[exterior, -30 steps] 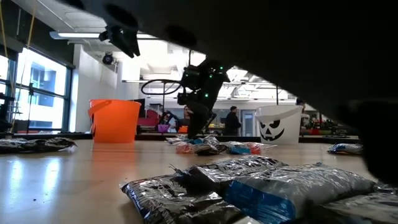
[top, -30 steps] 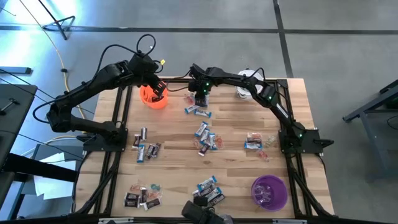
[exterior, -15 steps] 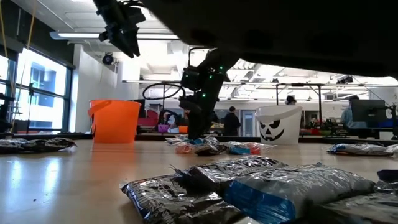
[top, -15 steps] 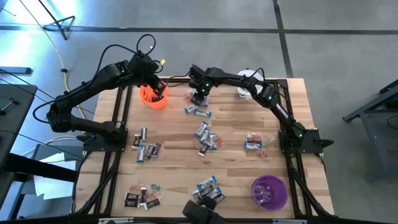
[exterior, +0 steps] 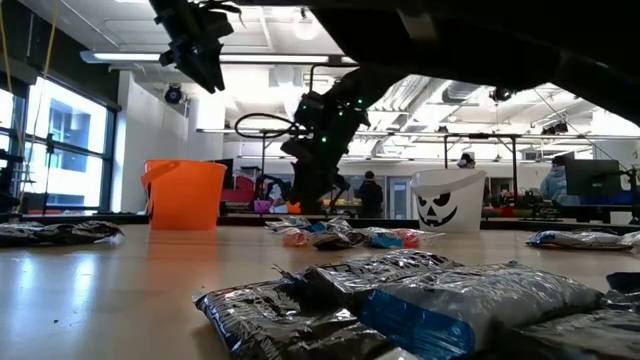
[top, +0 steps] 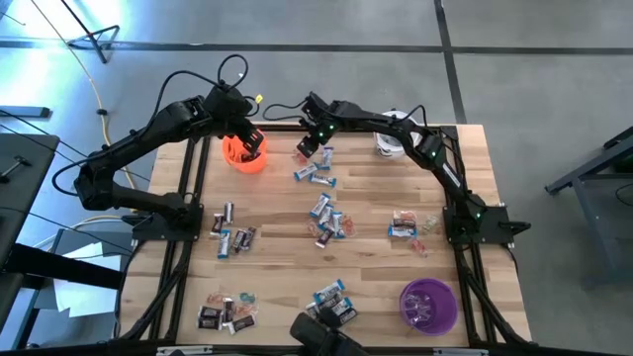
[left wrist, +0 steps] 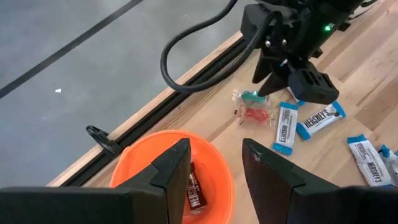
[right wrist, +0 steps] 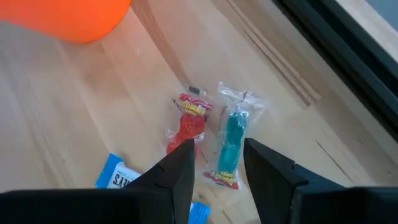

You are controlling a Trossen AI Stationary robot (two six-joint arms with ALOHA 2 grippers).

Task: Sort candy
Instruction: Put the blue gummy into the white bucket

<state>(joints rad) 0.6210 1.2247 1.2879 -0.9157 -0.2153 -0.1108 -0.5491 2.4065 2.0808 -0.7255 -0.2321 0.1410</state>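
Left gripper [left wrist: 211, 171] hangs over the orange cup [top: 243, 155], fingers apart, empty. Right gripper [right wrist: 217, 165] hovers tilted above red candy [right wrist: 188, 124] and teal candy [right wrist: 232, 142] lying on the table [top: 376, 277], fingers apart, empty

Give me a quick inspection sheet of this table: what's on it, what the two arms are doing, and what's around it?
Surface: wooden table with a black frame at its edges.
Job's things: candy lies in scattered clusters; a red piece and a teal piece lie side by side near the orange cup, which holds a dark piece.
Clutter: white cup with a face; purple cup.
Grippers: left gripper open, empty, above the orange cup; right gripper open, empty, over the red and teal pieces.
Cables: black loop on the left arm; yellow cable on the floor.
Surroundings: grey floor; people far behind.
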